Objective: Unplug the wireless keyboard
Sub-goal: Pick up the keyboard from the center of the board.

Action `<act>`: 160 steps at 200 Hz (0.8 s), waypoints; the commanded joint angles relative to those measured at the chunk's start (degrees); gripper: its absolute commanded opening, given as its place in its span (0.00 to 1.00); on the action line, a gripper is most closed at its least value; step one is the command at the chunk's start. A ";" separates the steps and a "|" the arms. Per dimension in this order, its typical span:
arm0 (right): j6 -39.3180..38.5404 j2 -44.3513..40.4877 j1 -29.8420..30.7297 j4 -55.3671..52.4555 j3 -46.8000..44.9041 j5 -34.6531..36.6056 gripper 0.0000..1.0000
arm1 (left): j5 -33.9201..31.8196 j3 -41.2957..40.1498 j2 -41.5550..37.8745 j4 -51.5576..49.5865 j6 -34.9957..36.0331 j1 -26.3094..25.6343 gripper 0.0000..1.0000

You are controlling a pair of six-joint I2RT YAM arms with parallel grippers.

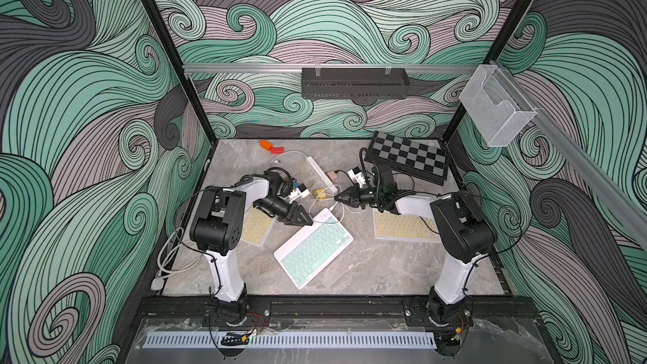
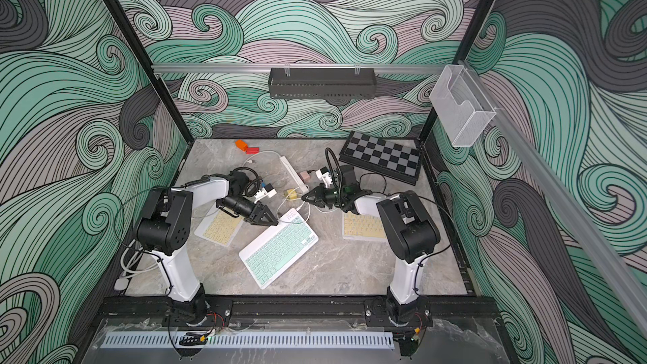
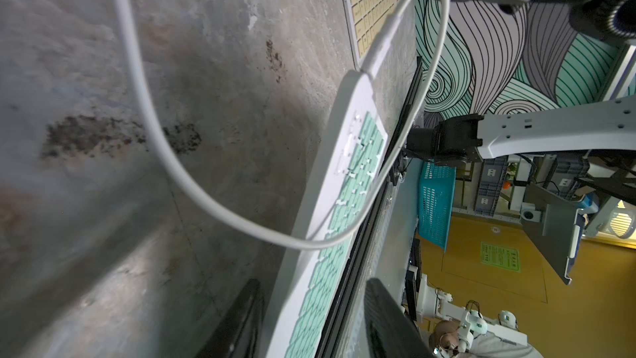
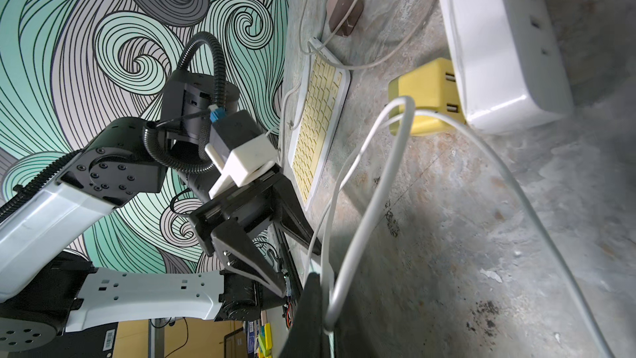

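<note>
Grey marbled tabletop [image 1: 385,267] forms the floor of a booth whose walls carry green and mauve swirls. Near its middle, in both top views, lies the flat white wireless keyboard with mint-green keys [image 1: 313,248] [image 2: 279,248], keys up. Its long axis runs on a diagonal from near-left to far-right, so one short end points toward the far right corner. At the far corner of that end a thin white charging cable [image 3: 124,29] enters through its straight white plug [image 3: 378,49], which the left wrist view shows seated in the keyboard's edge.

The left gripper [image 1: 305,222] sits low at the keyboard's far-left long edge, close to the plugged corner. Its fingers [image 3: 241,322] stand half apart with the keyboard's edge between them; whether they press it I cannot tell. The right gripper [image 1: 336,198] hangs just beyond the far end, its fingers [image 4: 309,308] closed on the cable, which loops slack between them and the plug. A yellow charger block [image 4: 423,98] sits against a white power strip [image 4: 499,39] just behind.
</note>
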 commanded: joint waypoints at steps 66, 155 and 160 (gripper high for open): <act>1.20 1.70 -1.02 2.77 1.73 -0.17 0.08 | -0.11 -0.75 -2.08 5.61 -7.26 -6.32 0.50; 2.19 2.08 -1.04 3.12 2.75 -0.46 0.08 | -10.09 -10.50 -7.56 23.60 -23.27 -11.11 0.52; 2.33 2.11 -1.00 3.12 2.88 -0.50 0.07 | -9.24 -11.23 -7.65 25.08 -24.26 -11.11 0.52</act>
